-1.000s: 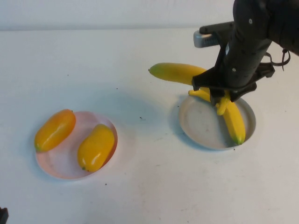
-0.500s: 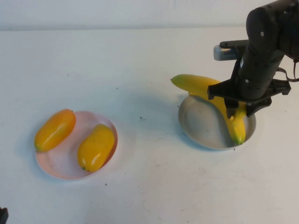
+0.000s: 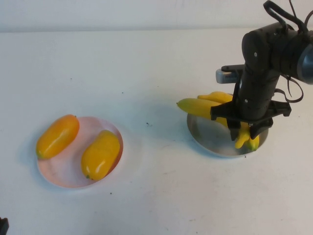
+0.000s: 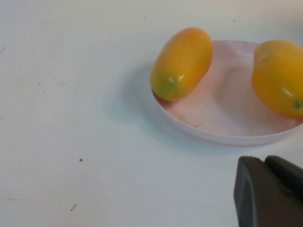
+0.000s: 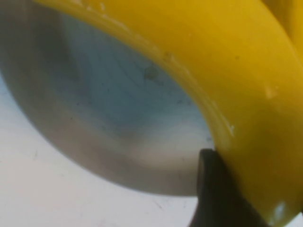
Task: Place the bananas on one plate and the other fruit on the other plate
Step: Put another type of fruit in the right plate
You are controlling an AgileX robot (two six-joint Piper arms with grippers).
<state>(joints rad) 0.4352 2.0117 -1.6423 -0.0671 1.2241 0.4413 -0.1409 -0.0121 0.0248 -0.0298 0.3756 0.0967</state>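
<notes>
Bananas [image 3: 203, 106] both over grey plate [image 3: 215, 142], one clamped in right gripper [image 3: 243, 133], jaws part-open round it, just above plate. Two mango-like fruits [image 3: 100, 153] on pink plate [image 3: 63, 176], well left of it. Left gripper [image 4: 267, 191] closed, empty, near pink plate.

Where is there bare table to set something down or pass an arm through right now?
The wide strip between the pink plate and the grey plate is bare. The grey plate is crowded: both bananas and the right gripper, shut on one. Two mango-like fruits fill the pink plate; the shut left gripper sits just short of it.
</notes>
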